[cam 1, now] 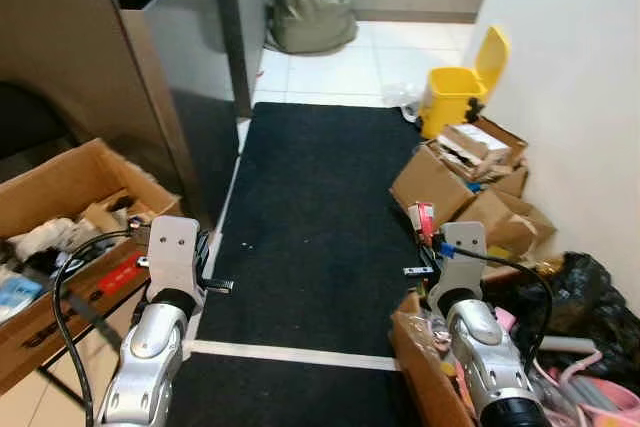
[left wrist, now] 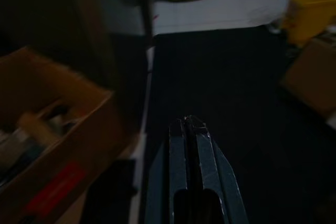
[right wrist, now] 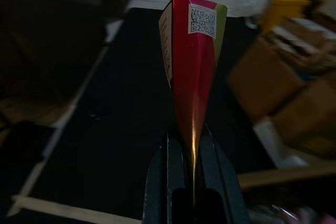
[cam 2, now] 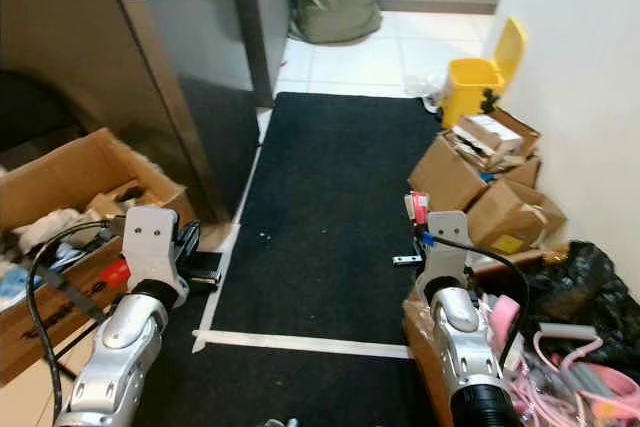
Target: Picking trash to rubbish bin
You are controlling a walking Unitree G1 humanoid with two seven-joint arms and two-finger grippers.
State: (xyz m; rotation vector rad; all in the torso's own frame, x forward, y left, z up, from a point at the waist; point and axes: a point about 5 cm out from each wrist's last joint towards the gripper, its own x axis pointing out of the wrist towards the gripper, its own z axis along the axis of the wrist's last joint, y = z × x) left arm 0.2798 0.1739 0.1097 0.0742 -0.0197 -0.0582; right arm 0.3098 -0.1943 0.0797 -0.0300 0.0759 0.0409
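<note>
My right gripper (right wrist: pixel 191 135) is shut on a flattened red and green carton (right wrist: pixel 191 61) with a QR code near its top; the carton (cam 1: pixel 421 217) sticks up ahead of my right wrist. A yellow rubbish bin (cam 1: pixel 455 97) with its lid raised stands far ahead on the right, by the white wall, well beyond the carton. My left gripper (left wrist: pixel 191 124) is shut with nothing in it and hovers over the black mat's (cam 1: pixel 310 197) left edge.
Stacked cardboard boxes (cam 1: pixel 470 182) line the right wall between me and the bin. An open box of clutter (cam 1: pixel 60 217) sits at my left beside a steel fridge (cam 1: pixel 170 37). A stuffed grey-green bag (cam 1: pixel 312 2) lies far ahead. A black bag (cam 1: pixel 590 297) lies at right.
</note>
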